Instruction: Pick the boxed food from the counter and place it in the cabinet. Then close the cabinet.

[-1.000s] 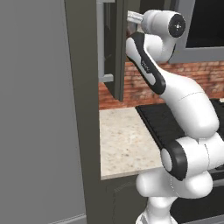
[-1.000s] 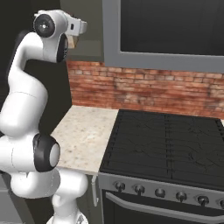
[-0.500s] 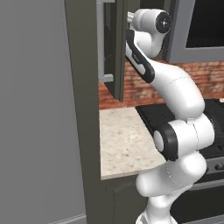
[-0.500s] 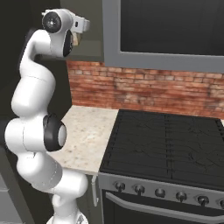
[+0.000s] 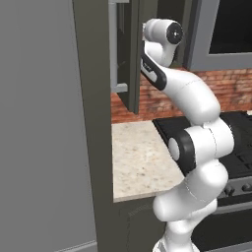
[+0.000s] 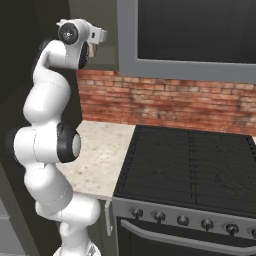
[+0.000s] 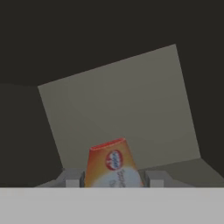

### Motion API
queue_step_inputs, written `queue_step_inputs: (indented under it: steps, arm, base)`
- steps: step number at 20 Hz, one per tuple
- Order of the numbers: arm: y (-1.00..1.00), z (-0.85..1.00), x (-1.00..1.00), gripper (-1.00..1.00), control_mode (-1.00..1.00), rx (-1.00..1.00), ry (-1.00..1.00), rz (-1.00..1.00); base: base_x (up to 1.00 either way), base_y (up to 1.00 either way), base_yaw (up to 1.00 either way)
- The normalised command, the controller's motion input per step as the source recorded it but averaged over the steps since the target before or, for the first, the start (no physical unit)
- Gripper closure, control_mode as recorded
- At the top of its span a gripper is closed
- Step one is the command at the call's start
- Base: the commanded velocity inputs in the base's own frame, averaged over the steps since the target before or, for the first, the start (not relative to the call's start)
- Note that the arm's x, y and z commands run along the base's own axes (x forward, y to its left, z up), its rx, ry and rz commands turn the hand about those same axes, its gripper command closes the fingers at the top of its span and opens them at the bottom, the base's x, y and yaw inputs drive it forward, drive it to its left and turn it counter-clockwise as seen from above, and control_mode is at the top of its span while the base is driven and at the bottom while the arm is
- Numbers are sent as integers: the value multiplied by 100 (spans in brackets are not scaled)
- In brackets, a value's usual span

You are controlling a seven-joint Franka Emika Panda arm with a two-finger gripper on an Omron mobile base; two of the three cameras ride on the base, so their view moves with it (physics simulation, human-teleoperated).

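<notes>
In your hand view, the gripper [image 7: 113, 179] had its jaws closed against both sides of the boxed food [image 7: 112, 164], which stood between them. The box face showed a red oval badge and some pale writing, too blurred to read. Behind it was the pale back wall of the cabinet [image 7: 122, 105], with dark inner sides around and free room above the box. From the base, the hand [image 6: 95, 36] was up at the cabinet opening, beside the open door [image 5: 132, 54], high over the counter [image 5: 140, 160].
</notes>
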Motion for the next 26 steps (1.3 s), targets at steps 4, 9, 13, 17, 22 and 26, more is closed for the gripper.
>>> queue_step_inputs:
  steps: [4, 9, 13, 17, 22, 26]
  arm:
    - [0, -23, 48, 100, -100, 0, 0, 0]
    - [0, -24, 51, 100, -100, 0, 0, 0]
    - [1, -30, 36, -100, -100, 0, 0, 0]
    - [3, -33, 9, -100, -100, -3, -4, -1]
    - [0, -38, 0, -100, -100, -4, -11, -3]
    - [0, -46, -4, -100, -100, -5, -11, -2]
  base:
    - [0, 0, 0]
    - [0, 0, 0]
    - [0, 0, 0]
    - [0, 0, 0]
    - [0, 0, 0]
    - [0, 0, 0]
